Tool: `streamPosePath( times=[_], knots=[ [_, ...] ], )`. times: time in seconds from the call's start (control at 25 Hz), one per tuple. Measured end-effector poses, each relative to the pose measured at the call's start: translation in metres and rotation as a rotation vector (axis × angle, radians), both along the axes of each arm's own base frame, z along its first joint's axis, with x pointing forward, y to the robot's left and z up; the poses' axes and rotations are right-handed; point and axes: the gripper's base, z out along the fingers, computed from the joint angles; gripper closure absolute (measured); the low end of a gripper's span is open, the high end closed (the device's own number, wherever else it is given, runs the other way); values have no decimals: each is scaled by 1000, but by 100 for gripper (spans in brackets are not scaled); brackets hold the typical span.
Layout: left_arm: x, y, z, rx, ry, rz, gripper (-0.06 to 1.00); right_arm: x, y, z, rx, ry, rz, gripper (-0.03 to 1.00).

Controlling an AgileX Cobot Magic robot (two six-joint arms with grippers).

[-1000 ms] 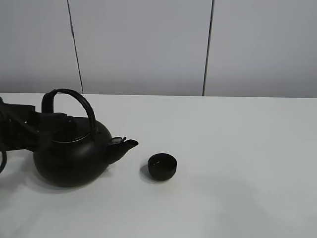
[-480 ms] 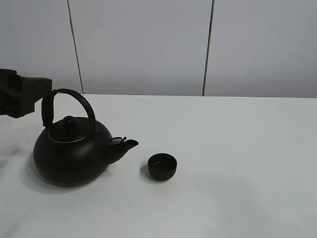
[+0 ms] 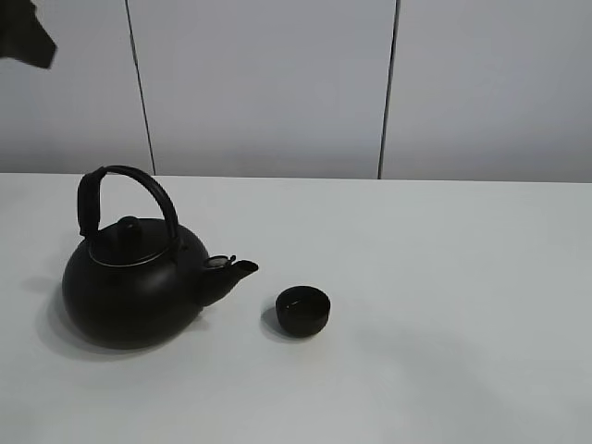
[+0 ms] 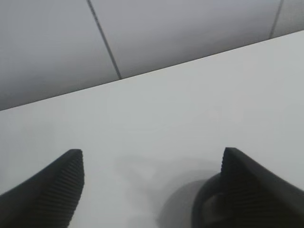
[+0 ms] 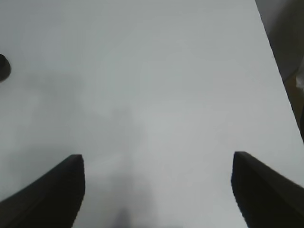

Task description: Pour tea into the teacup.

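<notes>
The small black teacup [image 3: 302,310] stands on the white table [image 3: 444,277], just right of the spout of the big black kettle [image 3: 129,287]. The kettle sits upright with its arched handle up. Only a dark bit of my left arm [image 3: 23,32] shows at the top left corner, high above the kettle. In the left wrist view my left gripper [image 4: 151,154] is open and empty, with a dark curve of the kettle [image 4: 202,211] beside one finger. My right gripper [image 5: 156,156] is open and empty over bare table; the teacup [image 5: 2,66] shows at that view's edge.
A grey panelled wall [image 3: 277,83] runs behind the table. The table's right edge [image 5: 280,90] shows in the right wrist view.
My left arm has let go at the kettle's handle and risen up and to the left, almost out of the exterior view. The kettle and teacup have not moved.
</notes>
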Motion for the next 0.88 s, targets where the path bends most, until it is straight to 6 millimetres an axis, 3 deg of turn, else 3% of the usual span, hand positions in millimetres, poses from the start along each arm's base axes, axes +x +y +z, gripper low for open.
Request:
streamPosePath(
  times=[0.12, 0.28, 0.4, 0.52, 0.64, 0.88],
  knots=[
    [11, 29, 29, 20, 29, 125, 35, 0, 0, 0, 0, 0, 0, 39],
    [17, 92, 60, -6, 29, 344, 34, 0, 0, 0, 0, 0, 0, 39],
    [7, 138, 69, -31, 23, 463, 34, 0, 0, 0, 0, 0, 0, 39],
    [-9, 163, 76, -102, 16, 518, 34, 0, 0, 0, 0, 0, 0, 39],
    [-28, 161, 90, -170, -3, 484, 34, 0, 0, 0, 0, 0, 0, 39],
    [-82, 116, 129, -207, -71, 295, 34, 0, 0, 0, 0, 0, 0, 39]
  ],
)
